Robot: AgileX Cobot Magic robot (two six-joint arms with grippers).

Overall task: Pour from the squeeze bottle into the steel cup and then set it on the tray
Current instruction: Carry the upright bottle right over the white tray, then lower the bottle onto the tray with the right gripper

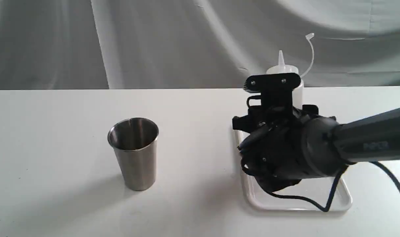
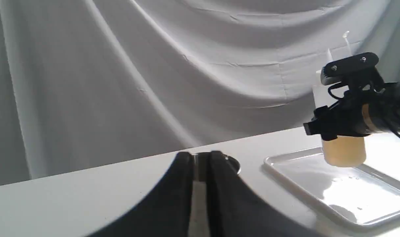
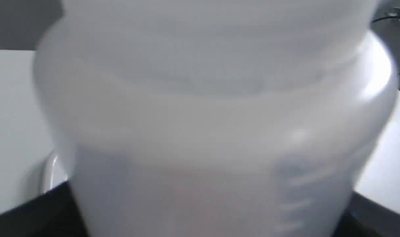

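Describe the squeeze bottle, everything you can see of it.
The squeeze bottle is a translucent whitish plastic cylinder with a pointed nozzle. A thin curved strap holds its cap, which is off the tip. Pale amber liquid fills its lower part. It is held upright in the air above the tray. The right gripper holds it by its middle.

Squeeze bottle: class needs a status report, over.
Right fingers around squeeze bottle, upright above tray. Left fingers shut. Steel cup stands apart; nothing in the way.
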